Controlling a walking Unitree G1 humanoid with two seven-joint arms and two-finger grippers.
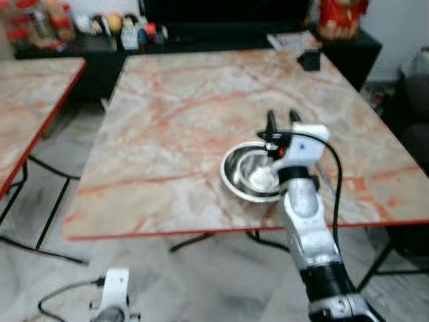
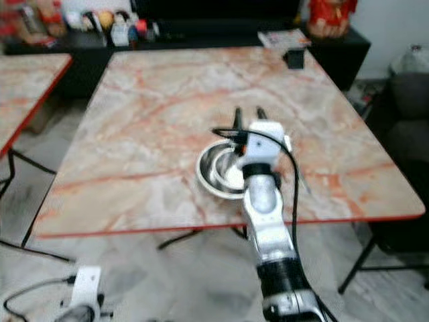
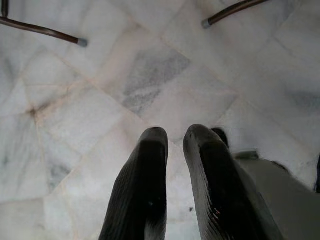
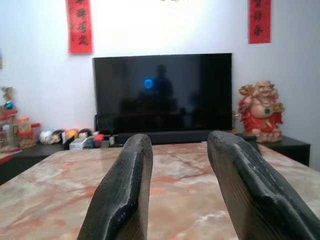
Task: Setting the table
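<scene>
A shiny steel bowl [image 1: 249, 174] stands on the marble-patterned table [image 1: 188, 114] near its front edge. My right gripper [image 1: 282, 119] hovers well above the bowl's far rim, open, with nothing between its fingers [image 4: 125, 195]; it points level across the tabletop toward the far wall. My left gripper [image 3: 174, 140] hangs low beside me, its fingers close together over the pale floor tiles, holding nothing.
A small dark object [image 1: 310, 59] and a magazine [image 1: 292, 40] lie at the table's far right. A second table [image 1: 33, 100] stands to the left. Behind are a black TV [image 4: 162, 92], a red figurine [image 4: 260, 110] and jars on a low cabinet. A sofa [image 1: 415, 107] sits right.
</scene>
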